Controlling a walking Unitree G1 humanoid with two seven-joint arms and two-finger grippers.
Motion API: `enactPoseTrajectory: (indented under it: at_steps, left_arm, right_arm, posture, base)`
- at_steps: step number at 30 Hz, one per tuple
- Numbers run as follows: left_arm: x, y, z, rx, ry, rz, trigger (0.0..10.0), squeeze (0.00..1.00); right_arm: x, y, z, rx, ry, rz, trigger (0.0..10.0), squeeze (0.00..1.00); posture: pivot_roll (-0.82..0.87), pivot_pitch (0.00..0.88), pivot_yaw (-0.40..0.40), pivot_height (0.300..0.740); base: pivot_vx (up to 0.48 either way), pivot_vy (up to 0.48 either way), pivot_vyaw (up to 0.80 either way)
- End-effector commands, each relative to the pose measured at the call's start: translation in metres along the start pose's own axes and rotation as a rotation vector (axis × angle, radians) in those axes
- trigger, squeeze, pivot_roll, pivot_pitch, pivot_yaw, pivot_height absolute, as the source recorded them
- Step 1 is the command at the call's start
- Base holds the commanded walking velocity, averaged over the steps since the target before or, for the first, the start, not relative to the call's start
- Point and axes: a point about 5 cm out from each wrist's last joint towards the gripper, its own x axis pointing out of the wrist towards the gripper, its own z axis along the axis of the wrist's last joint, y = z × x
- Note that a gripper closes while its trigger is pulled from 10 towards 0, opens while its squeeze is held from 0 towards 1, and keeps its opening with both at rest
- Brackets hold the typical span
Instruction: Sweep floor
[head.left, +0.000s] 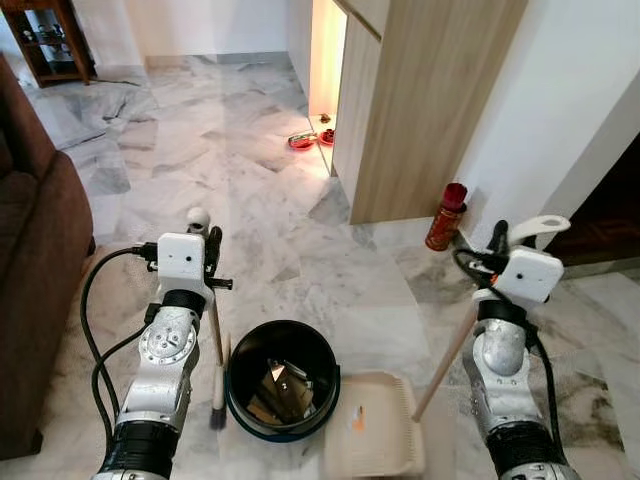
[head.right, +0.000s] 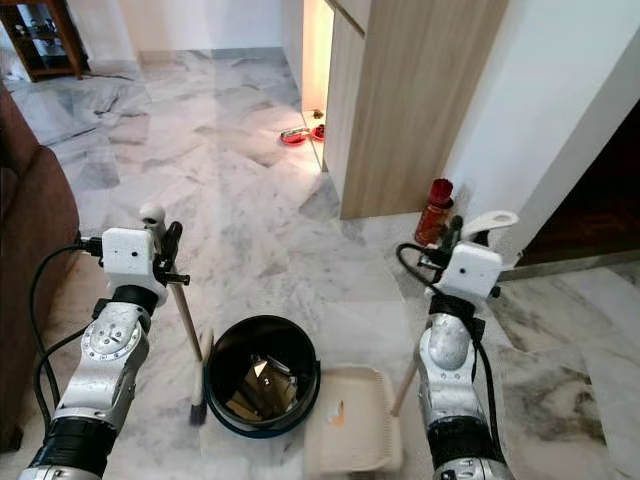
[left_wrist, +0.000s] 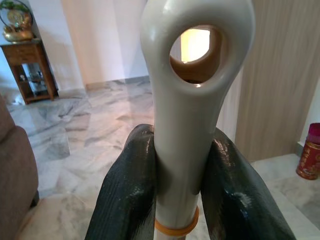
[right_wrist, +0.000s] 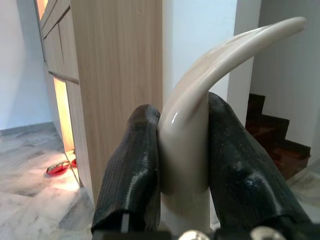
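left eye view: black bin (head.left: 283, 392) holds scraps; pincers (left_wrist: 175, 200) (right_wrist: 182, 185) pinch broom (head.left: 217, 345), dustpan (head.left: 375, 425).

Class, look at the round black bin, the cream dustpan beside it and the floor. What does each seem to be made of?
The round black bin looks like smooth plastic, with a slightly shiny rim. The cream dustpan seems to be matt moulded plastic, with a toothed edge and a pale wooden-looking stick. The floor looks like polished marble or marble-look tile: grey veins, reflections, straight joints.
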Motion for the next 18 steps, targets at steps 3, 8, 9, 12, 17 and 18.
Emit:
enactPoseTrajectory:
  at_steps: [3, 8, 9, 12, 17, 18]
  left_arm:
    - [-0.0015, -0.0078, 0.0063, -0.052, -0.026, -0.031, 10.0, 0.00]
    - [-0.0028, -0.0084, 0.0051, -0.060, -0.019, -0.033, 10.0, 0.00]
    - [-0.0032, -0.0083, 0.0037, -0.069, -0.012, -0.031, 10.0, 0.00]
    - [-0.0040, -0.0064, 0.0015, -0.069, -0.004, -0.027, 10.0, 0.00]
    - [-0.0043, -0.0029, 0.0017, -0.059, -0.007, -0.012, 10.0, 0.00]
    - [-0.0040, -0.0020, 0.0024, -0.056, -0.010, -0.010, 10.0, 0.00]
  right_arm:
    - [0.0046, -0.0027, 0.0055, 0.005, -0.038, -0.005, 10.0, 0.00]
    - [0.0029, -0.0051, 0.0032, -0.005, -0.039, 0.004, 10.0, 0.00]
    - [0.0028, -0.0056, 0.0023, -0.004, -0.038, 0.006, 10.0, 0.00]
    - [0.0028, -0.0054, 0.0014, -0.006, -0.037, 0.015, 10.0, 0.00]
    - [0.0034, -0.0054, 0.0018, -0.014, -0.045, 0.019, 10.0, 0.00]
    - [0.0047, -0.0069, 0.0023, -0.021, -0.049, 0.014, 10.0, 0.00]
  posture:
    - [0.18, 0.063, -0.054, 0.740]
    - [0.18, 0.060, -0.055, 0.740]
    - [0.18, 0.058, -0.055, 0.740]
    - [0.18, 0.051, -0.053, 0.740]
    - [0.18, 0.042, -0.051, 0.740]
    - [0.18, 0.042, -0.051, 0.740]
  base:
    - [0.000, 0.000, 0.00]
    - [0.000, 0.000, 0.00]
    - [0.000, 0.000, 0.00]
    - [0.000, 0.000, 0.00]
    - [0.000, 0.000, 0.00]
    - [0.000, 0.000, 0.00]
